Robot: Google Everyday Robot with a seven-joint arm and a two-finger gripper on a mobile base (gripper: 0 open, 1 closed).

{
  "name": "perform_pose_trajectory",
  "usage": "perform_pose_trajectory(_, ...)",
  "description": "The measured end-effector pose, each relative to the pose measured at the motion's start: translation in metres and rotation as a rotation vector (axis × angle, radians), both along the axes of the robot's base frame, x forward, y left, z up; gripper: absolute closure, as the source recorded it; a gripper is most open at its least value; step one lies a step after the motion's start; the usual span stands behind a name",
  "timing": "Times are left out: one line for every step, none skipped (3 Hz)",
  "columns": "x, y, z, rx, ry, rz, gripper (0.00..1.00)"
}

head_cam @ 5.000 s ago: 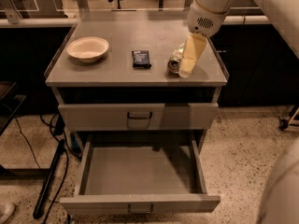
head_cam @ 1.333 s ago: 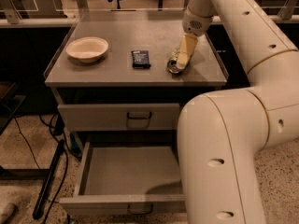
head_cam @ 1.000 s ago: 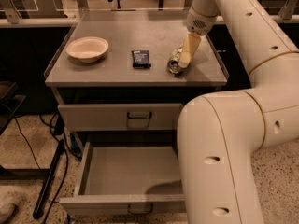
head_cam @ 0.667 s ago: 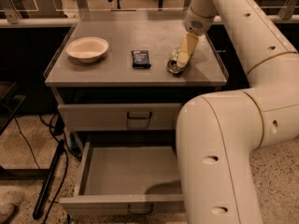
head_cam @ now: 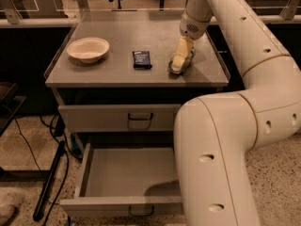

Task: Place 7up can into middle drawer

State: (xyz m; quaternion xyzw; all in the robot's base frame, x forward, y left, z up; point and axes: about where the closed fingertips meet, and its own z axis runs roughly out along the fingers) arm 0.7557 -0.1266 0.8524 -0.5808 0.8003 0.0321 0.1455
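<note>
You're at the pick-up step, nothing's in the drawer yet. The 7up can (head_cam: pixel 174 70) is lying on its side at the right of the worktop (head_cam: pixel 117 36), shiny end facing the camera, just right of the black packet (head_cam: pixel 142 59) and well away from the bowl (head_cam: pixel 88 49). The gripper (head_cam: pixel 180 60) is down on top of the can and touching it, but honestly you can't tell from this angle whether it has closed on the can or is just resting there, so I wouldn't assume a grasp. The middle drawer (head_cam: pixel 117 206) is already pulled out and looks empty, while the upper drawer (head_cam: pixel 103 118) is shut. Next you need a sure hold, a lift clear of the worktop edge, then a swing forward and down into the open drawer. The arm's own elbow (head_cam: pixel 216 149) covers the drawer's right side, so aim left-centre.
</note>
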Motion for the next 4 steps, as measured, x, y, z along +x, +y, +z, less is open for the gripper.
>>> perform_pose_trajectory(0.0,0.007,-0.004,0.016,0.014,0.005,0.0)
perform_pose_trajectory(0.002,0.009,-0.008,0.019,0.019,0.003,0.0)
perform_pose_trajectory(0.004,0.006,-0.011,0.009,0.018,-0.003,0.0)
perform_pose_trajectory(0.006,-0.002,-0.014,0.002,0.016,-0.013,0.0)
